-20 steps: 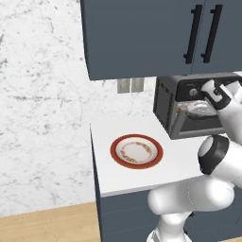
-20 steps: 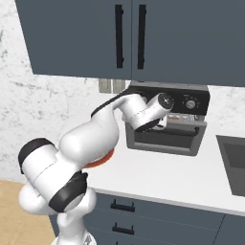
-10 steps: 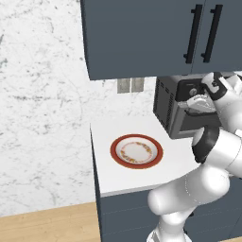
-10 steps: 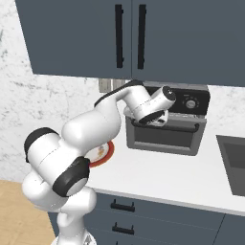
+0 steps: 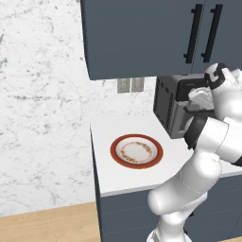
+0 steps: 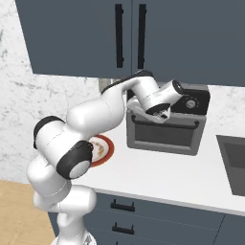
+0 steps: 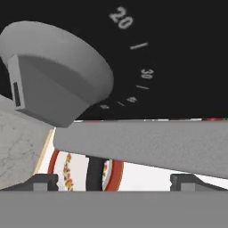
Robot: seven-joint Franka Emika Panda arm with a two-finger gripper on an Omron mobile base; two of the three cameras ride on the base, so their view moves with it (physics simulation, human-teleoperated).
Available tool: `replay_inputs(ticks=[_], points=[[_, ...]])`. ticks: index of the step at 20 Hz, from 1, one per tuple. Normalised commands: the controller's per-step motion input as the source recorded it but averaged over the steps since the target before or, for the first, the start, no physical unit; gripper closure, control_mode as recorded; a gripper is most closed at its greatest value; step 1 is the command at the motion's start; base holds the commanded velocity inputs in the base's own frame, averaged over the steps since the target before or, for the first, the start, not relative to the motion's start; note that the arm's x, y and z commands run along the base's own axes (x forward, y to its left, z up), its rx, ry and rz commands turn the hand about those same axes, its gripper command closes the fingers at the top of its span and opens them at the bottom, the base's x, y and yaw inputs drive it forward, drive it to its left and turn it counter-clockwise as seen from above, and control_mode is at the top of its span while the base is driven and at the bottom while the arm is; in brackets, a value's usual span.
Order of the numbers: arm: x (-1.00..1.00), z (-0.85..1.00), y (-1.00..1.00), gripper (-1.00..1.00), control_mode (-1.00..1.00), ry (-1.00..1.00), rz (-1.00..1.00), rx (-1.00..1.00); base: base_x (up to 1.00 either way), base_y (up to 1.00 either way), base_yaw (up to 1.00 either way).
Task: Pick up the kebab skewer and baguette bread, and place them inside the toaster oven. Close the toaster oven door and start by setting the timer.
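While the claw nears a knob (door shut), countertop lies open.

White counter above dark drawers; bearing a red-rimmed plate toward its left end; beside it, the toaster oven, door shut.

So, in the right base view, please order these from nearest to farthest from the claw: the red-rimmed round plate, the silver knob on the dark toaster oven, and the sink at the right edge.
1. The silver knob on the dark toaster oven: just right of the claw, on the top panel.
2. The red-rimmed round plate: lower left, on the white counter, partly behind the arm.
3. The sink: at the counter's far right edge.
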Motion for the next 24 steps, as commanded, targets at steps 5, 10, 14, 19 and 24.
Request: replay_inputs(ticks=[5, 10, 14, 19, 24], points=[[0.04, 0.53, -0.02, -1.0, -1.0, -0.23, 0.0, -0.08, 0.0, 0.0, 0.0], [0.01, 0.36, 0.0, -1.0, -1.0, -0.26, 0.0, -0.1, 0.0, 0.0, 0.0], [0.0, 0.29, 0.0, -1.0, -1.0, -0.32, 0.0, -0.13, 0.0, 0.0, 0.0], [0.26, 0.2, 0.0, -1.0, -1.0, -0.35, 0.0, -0.14, 0.0, 0.0, 0.0], [0.55, 0.12, 0.0, -1.0, -1.0, -0.42, 0.0, -0.14, 0.0, 0.0, 0.0]])
